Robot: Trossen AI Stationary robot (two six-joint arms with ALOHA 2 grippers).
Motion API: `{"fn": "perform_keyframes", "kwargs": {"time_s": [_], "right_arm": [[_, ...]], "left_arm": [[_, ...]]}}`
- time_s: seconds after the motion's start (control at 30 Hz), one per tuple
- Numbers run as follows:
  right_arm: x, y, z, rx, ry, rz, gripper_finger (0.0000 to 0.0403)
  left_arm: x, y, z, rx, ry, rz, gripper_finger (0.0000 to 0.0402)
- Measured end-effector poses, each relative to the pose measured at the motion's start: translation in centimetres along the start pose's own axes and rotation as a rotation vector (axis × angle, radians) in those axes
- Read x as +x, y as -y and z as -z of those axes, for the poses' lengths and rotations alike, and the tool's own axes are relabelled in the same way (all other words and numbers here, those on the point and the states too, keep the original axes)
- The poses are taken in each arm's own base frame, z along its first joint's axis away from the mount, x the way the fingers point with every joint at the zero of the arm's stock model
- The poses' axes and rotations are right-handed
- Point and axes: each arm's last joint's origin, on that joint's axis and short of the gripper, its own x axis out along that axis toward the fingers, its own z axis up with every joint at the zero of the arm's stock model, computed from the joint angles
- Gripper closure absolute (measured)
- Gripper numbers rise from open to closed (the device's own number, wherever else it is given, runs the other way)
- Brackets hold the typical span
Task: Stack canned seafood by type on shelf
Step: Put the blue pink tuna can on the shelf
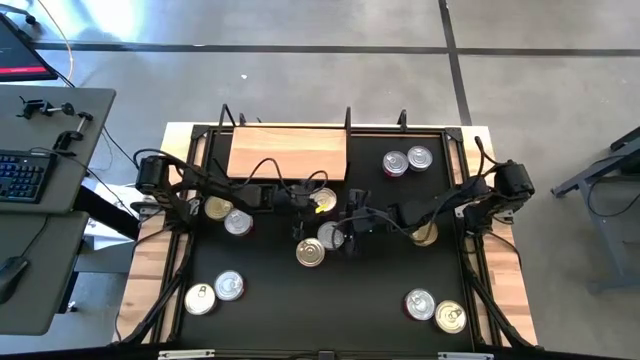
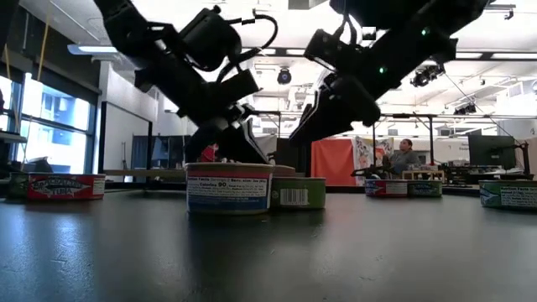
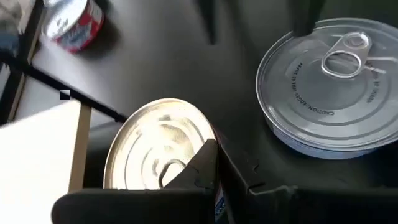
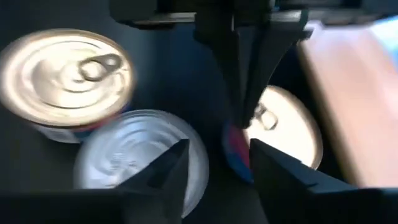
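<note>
Nearest the low camera, a blue-labelled can [image 2: 229, 188] sits centre frame. Left claw [image 1: 312, 201] grips a gold-lidded can [image 3: 163, 152] below the shelf [image 1: 288, 153]; right claw [image 1: 345, 237] hangs open over a silver can [image 4: 140, 155].

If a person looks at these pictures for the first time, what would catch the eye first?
Probably the two dark arms meeting over the middle of the black mat, the left gripper at a gold-lidded can just below the shelf, the right gripper beside a silver-lidded can. Next, the shelf itself, a bare pale wooden slab at the mat's far edge, and shiny tins scattered in pairs around it.
</note>
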Motion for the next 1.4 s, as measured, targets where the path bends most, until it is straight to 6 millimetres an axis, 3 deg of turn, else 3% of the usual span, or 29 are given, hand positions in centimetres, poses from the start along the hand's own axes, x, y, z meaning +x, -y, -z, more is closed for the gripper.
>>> {"fn": "perform_keyframes", "kwargs": {"time_s": [0.17, 0.5, 1.03, 1.4], "right_arm": [[0.5, 0.6, 0.6, -0.197, -0.013, 0.034, 0.0185], [2.6, 0.8, 2.1, -0.301, -0.071, 0.046, 0.0177], [3.1, 2.4, 1.4, -0.381, -0.101, 0.124, 0.0176], [2.9, 2.9, -0.4, -0.407, -0.133, 0.123, 0.0108]], "left_arm": [[-0.2, -0.9, -1.0, -0.119, -0.008, 0.012, 0.0401], [-0.4, -3.6, -0.6, -0.347, 0.059, 0.151, 0.0401], [-0.5, -5.2, 0.0, -0.431, 0.07, 0.145, 0.0401], [-0.5, -5.0, -0.2, -0.442, 0.081, 0.179, 0.0401]]}}
